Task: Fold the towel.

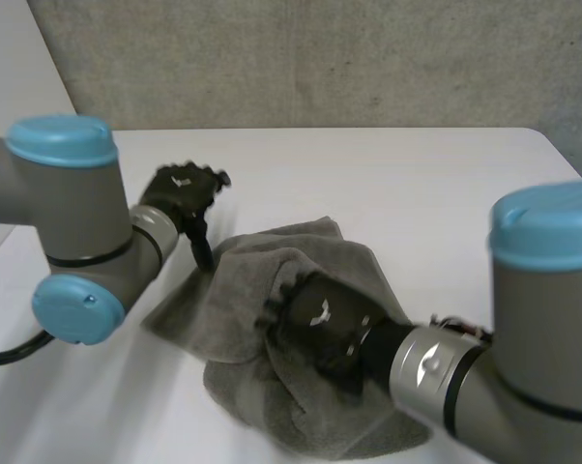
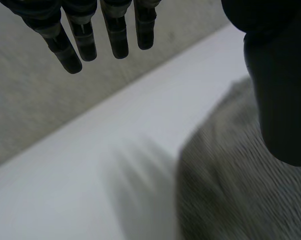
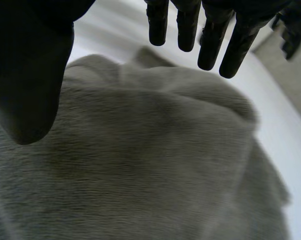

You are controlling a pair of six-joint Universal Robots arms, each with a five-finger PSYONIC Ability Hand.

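A grey towel (image 1: 243, 290) lies crumpled in a loose heap on the white table (image 1: 397, 184). My right hand (image 1: 320, 324) hovers over the heap's middle, palm down. In the right wrist view its fingers (image 3: 210, 40) are straight and spread above the towel (image 3: 155, 150), with the thumb apart from them, holding nothing. My left hand (image 1: 180, 191) is at the towel's far left edge, thumb pointing down at the cloth's rim. In the left wrist view its fingers (image 2: 118, 35) are straight, and the towel (image 2: 235, 190) lies under the thumb without being gripped.
A grey wall (image 1: 320, 58) runs behind the table's far edge. Bare table top stretches beyond the towel and to its right. My left arm's elbow (image 1: 73, 242) stands at the near left, and my right arm (image 1: 523, 338) comes in from the near right.
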